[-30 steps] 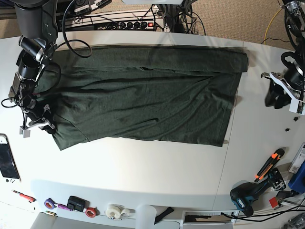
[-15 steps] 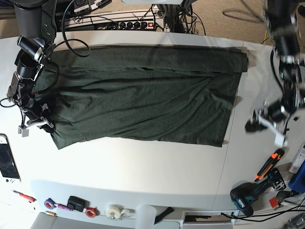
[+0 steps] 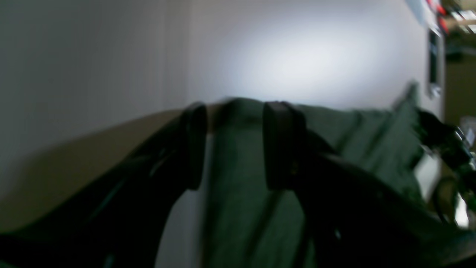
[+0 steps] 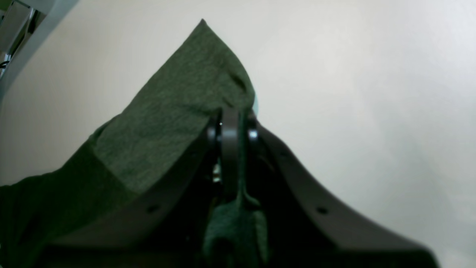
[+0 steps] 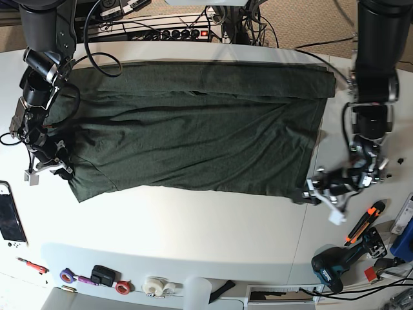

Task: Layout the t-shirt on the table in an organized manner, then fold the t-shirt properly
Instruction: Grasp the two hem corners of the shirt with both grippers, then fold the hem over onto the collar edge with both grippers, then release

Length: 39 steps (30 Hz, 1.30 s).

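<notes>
The dark green t-shirt [image 5: 193, 135] lies spread across the white table [image 5: 193, 226], with a folded band along its far edge. My right gripper [image 5: 55, 166] is at the shirt's left end, shut on a pinch of its fabric [image 4: 174, 111]; in the right wrist view the right gripper [image 4: 230, 126] has cloth bunched between its jaws. My left gripper [image 5: 308, 194] hovers at the shirt's near right corner. In the blurred left wrist view the left gripper [image 3: 236, 145] stands open, jaws apart, with the t-shirt [image 3: 238, 208] showing between and below them.
A handheld console [image 5: 10, 216] lies at the left edge. Tape rolls [image 5: 158, 285] and small tools line the near edge. A drill [image 5: 335, 265] and an orange-handled cutter [image 5: 364, 223] sit near right. Cables and a power strip [image 5: 174, 32] run behind the table.
My left arm has swung in from the table's right edge to the shirt's near right corner, its jaws widening. The right gripper has kept its hold and barely moved.
</notes>
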### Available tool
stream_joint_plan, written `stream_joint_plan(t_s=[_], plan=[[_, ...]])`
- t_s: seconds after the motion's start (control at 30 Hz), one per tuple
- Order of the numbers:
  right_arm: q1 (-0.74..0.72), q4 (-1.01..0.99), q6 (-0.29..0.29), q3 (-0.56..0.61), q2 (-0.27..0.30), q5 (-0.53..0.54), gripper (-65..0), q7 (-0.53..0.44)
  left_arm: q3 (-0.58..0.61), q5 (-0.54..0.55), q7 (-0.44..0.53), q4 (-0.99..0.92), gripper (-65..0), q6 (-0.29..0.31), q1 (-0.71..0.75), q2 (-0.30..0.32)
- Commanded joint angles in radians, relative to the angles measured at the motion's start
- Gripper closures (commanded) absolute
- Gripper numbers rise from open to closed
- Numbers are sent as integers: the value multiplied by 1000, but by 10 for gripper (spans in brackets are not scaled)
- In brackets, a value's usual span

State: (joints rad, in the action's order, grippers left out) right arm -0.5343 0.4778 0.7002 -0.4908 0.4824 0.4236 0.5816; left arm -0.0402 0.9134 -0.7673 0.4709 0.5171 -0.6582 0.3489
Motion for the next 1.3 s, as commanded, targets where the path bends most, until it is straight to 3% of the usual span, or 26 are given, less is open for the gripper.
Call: stream_joint_plan(t_s=[0.0,0.17,0.3,0.33,0.4,0.5,0.73,1.0,1.13,1.27], plan=[[-23,13,-2,-2,22,5,0,-13,5,-23,-26,5,-258,-10,-18,-5],[-23,13,-2,-2,22,6,0,-14,5,-43,-23,5,-233,-10,-21,-33],[-23,13,-2,-2,22,6,0,-19,4,-45,39,14,0,-9,-23,-29],[-23,13,-2,-2,22,6,0,-27,4,-45,55,21,0,-1,-23,-27],[-23,16,-2,-2,25,18,0,-36,4,-37,70,39,0,48,-23,-22],[-22,55,-2,-27,29,67,0,-13,2,16,54,74,0,171,-21,-5],[3,295,-2,-190,15,235,0,287,2,341,-206,142,0,181,-20,61],[154,507,-2,-198,13,508,0,518,2,570,-426,145,0,181,13,119],[241,570,-2,-198,14,608,0,557,2,570,-547,157,0,181,42,154],[320,645,-2,-198,13,675,0,588,3,570,-571,192,0,181,76,192]])
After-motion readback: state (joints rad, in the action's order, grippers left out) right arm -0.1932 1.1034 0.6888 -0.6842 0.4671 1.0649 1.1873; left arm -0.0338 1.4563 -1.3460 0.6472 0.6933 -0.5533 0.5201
